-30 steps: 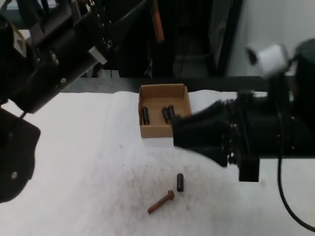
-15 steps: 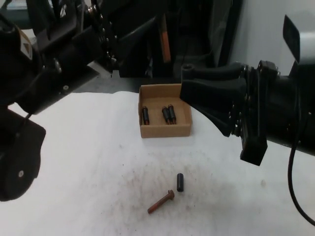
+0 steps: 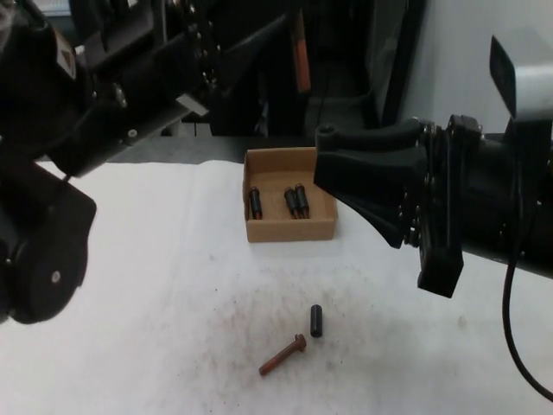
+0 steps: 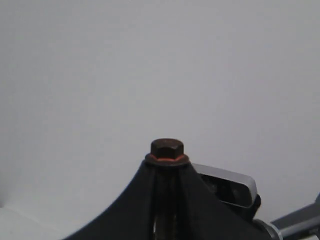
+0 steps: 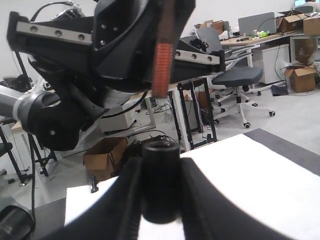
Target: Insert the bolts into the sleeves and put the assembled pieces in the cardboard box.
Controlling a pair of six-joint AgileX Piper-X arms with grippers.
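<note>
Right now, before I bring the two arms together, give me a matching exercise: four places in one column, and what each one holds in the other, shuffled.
Places
1. left gripper
2. right gripper
3. cardboard box
4. white bench cover

Holds
A. three assembled pieces
B. black sleeve, clamped between the fingers
C. loose bolt and loose sleeve, lying apart
D. copper-coloured bolt, clamped below its head

Pairs: 1-D, 2-B, 3-A, 4-C.
</note>
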